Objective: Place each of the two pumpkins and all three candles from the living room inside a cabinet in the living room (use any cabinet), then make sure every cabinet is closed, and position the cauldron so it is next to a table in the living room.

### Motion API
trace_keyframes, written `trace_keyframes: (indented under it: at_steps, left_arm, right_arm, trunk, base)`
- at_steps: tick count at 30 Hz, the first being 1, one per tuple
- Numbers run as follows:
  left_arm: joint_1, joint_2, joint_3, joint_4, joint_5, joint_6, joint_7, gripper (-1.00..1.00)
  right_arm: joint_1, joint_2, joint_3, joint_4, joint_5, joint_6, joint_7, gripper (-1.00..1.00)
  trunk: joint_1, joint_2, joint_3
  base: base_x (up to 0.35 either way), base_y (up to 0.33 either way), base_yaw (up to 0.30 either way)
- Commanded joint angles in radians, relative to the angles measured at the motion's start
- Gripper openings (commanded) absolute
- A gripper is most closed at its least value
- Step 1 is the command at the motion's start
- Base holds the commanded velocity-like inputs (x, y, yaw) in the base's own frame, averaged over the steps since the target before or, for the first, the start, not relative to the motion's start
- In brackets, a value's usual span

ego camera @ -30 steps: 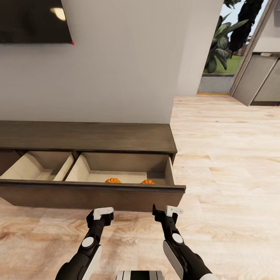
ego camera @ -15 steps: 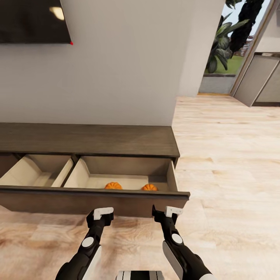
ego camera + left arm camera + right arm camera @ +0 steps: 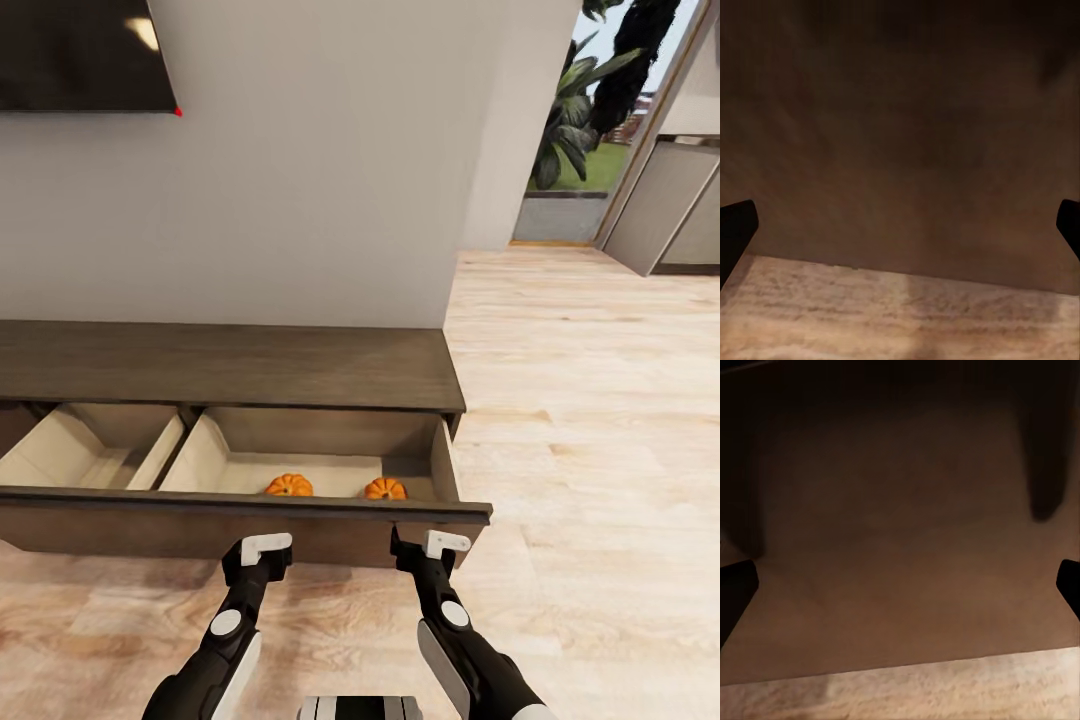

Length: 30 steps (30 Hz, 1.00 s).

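Nearer now, both hands (image 3: 265,553) (image 3: 432,547) seemingly open facing drawer front (image 3: 240,522).

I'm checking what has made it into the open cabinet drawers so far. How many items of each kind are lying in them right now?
Small round orange ribbed pumpkins: 2, both in the right-hand compartment of the long dark brown wood cabinet
Candles: 0 visible; the drawer front hides the nearest strip of the drawer floor
Total visible: 2
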Motion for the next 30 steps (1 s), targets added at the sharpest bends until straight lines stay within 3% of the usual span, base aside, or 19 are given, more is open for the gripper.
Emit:
trace_keyframes:
  at_steps: [1, 30]
  left_arm:
    - [0.000, 0.000, -0.003, 0.000, 0.008, -0.003, 0.006, 1.00]
    - [0.000, 0.000, -0.003, 0.000, 0.009, -0.003, 0.006, 1.00]
  right_arm:
    - [-0.001, 0.000, 0.005, 0.000, -0.009, -0.006, -0.006, 1.00]
    - [-0.001, 0.001, 0.005, 0.000, -0.011, -0.006, -0.006, 1.00]
  trunk:
    - [0.000, 0.000, -0.001]
    - [0.000, 0.000, -0.001]
  base:
    - [0.162, 0.000, 0.000]
    - [0.227, 0.000, 0.000]
